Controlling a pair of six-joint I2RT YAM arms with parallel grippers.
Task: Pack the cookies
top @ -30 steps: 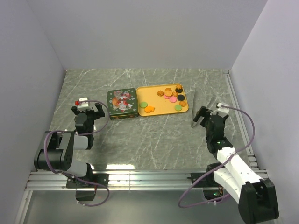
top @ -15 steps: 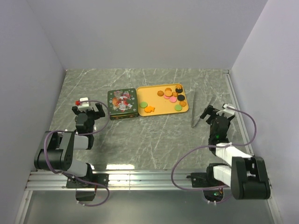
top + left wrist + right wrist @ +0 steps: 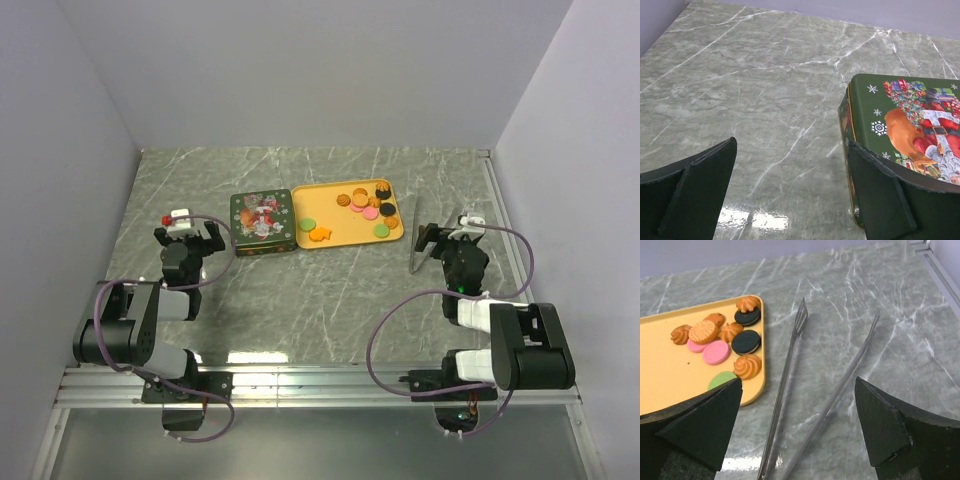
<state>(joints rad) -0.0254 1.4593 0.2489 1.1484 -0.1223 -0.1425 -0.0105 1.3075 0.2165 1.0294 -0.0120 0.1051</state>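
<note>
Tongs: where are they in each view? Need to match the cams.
Top external: tongs at right of centre, on the table, just right of the yellow tray, partly under the right arm.
Left wrist: not in it.
Right wrist: centre down to the bottom edge, both arms spread toward the far side, closed end nearest the camera.
Shared landmark: the tray, directly left of the tongs in both of those views.

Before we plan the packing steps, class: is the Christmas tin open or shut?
Shut: the tin has its Santa-printed lid seated flat on top; no interior shows.
</note>
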